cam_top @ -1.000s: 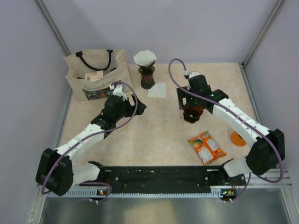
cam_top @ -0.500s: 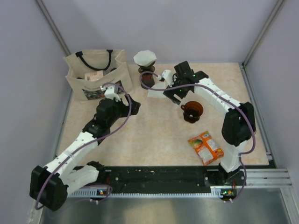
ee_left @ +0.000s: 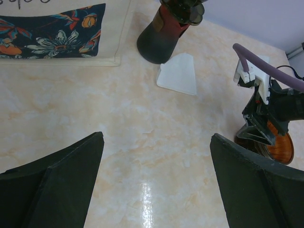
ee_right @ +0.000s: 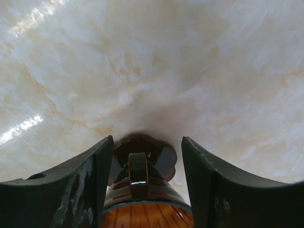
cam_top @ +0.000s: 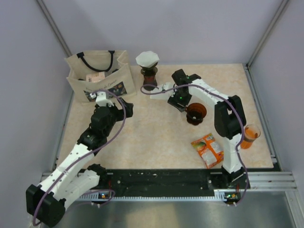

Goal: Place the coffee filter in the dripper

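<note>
Dripper (ee_right: 142,192), a dark amber-brown translucent cone, stands upright on the table (cam_top: 156,137), its handle between the fingers of the right gripper (ee_right: 147,142). Its handle faces the right wrist camera, and a black finger (ee_right: 90,185) rises close on either side. The jaws stand apart around the dripper's handle, but whether the pads press on it cannot be told from these views. From above, the right arm reaches in from the near edge at the right, folds at its elbow and points back down at the dripper, which sits right of the table's middle. The coffee filter (ee_left: 177,74), a flat white paper wedge, lies on the table left of the dripper and apart from it. It is just beside the foot of a dark brown carafe (ee_left: 159,40) near the back edge. A white paper cone (cam_top: 147,58) sits in the top of that carafe. The left gripper (ee_left: 156,137) hangs over bare table on the near left side of the filter, its jaws spread wide with nothing between them. A beige tote bag (cam_top: 97,78) with a floral print stands at the back left, close to the left arm's wrist. An orange snack packet (cam_top: 207,150) lies flat on the near side of the dripper, and an orange cup (cam_top: 250,134) stands by the right edge, beside the right arm.
</note>
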`<state>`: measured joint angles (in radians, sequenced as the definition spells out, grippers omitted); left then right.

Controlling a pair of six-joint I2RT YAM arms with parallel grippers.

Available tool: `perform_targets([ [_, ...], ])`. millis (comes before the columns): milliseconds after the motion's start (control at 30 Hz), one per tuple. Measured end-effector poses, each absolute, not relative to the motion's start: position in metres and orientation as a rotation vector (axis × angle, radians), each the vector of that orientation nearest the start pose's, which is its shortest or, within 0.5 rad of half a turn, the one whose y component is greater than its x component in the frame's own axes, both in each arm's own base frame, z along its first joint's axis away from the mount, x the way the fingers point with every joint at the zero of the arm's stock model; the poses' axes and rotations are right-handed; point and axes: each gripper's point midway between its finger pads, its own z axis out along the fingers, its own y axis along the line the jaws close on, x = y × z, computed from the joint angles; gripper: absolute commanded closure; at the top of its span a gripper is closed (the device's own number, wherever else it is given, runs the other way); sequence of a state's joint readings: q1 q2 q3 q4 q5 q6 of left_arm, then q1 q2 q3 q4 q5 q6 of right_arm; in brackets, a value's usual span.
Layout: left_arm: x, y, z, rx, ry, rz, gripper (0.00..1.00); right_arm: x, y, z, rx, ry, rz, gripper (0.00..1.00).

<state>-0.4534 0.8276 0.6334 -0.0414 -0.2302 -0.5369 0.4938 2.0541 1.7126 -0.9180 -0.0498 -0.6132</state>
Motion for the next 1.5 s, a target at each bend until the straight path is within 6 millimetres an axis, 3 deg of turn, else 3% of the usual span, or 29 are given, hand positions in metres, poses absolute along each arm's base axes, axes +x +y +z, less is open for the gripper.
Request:
perform_targets([
  [400, 0.306, -0.124, 0.212, -0.249, 1.858, -0.452, 0.01, 0.387, 0.176, 0.068, -1.542, 2.488, -0.055, 0.62],
  [533, 0.306, -0.123, 0.211, -0.247, 1.859, -0.448, 0.01, 0.384, 0.173, 0.064, -1.561, 2.506, -0.055, 0.82],
  [633, 0.307, -0.123, 0.208, -0.246, 1.87, -0.442, 0.01, 0.382, 0.173, 0.062, -1.573, 2.514, -0.05, 0.9],
  [833, 0.308, -0.124, 0.203, -0.245, 1.884, -0.436, 0.01, 0.382, 0.172, 0.065, -1.578, 2.518, -0.059, 1.0],
  [1000, 0.308, -0.124, 0.203, -0.244, 1.885, -0.435, 0.01, 0.378, 0.166, 0.071, -1.586, 2.532, -0.097, 1.0],
  [1133, 0.311, -0.125, 0.201, -0.239, 1.894, -0.429, 0.01, 0.374, 0.156, 0.099, -1.565, 2.51, -0.152, 1.0],
  [1333, 0.316, -0.135, 0.213, -0.212, 1.872, -0.474, 0.01, 0.361, 0.137, 0.18, -1.348, 2.436, -0.184, 1.0],
  [1400, 0.317, -0.139, 0.217, -0.199, 1.86, -0.496, 0.01, 0.358, 0.122, 0.204, -1.219, 2.434, -0.168, 1.0],
  [1500, 0.32, -0.145, 0.218, -0.182, 1.858, -0.52, 0.01, 0.349, 0.082, 0.232, -0.992, 2.476, -0.175, 1.0],
])
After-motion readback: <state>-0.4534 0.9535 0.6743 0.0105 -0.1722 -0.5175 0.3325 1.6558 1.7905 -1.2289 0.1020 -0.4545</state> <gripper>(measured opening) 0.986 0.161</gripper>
